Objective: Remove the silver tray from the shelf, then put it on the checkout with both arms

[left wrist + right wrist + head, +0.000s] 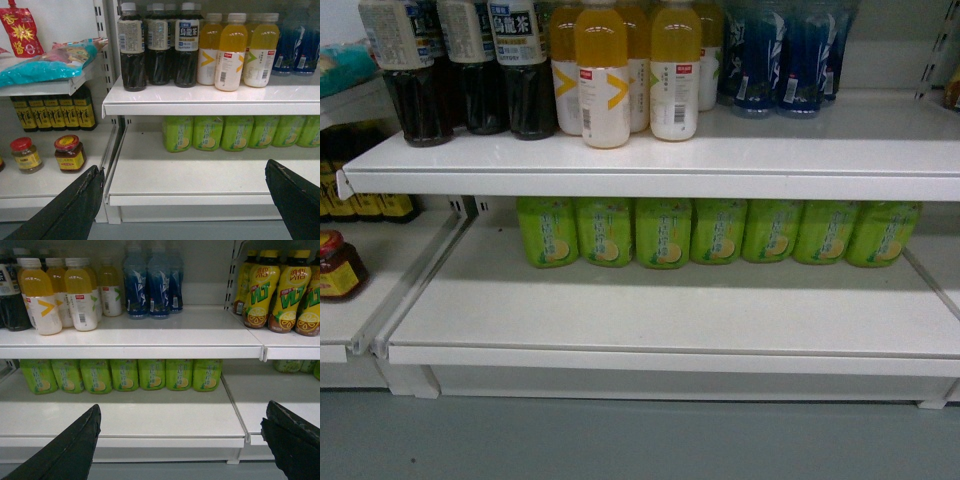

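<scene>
The shelf [670, 310] runs left-right across the frame's middle; both grippers [185, 200] [180, 440] gape apart (finger bases cropped below)

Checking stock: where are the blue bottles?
Head view, upper shelf, right of centre: the blue bottles stand right of the orange bottles, above the green bottles.

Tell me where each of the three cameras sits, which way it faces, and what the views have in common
Head: on the robot, facing the shelf slanting down; no arm shows.
Left wrist: on the left arm, facing the shelves; open left gripper frames the bottom.
Right wrist: on the right arm, aimed further right; open right gripper below.
Shared: all three show the yellow bottles and green bottles; no tray is visible.
</scene>
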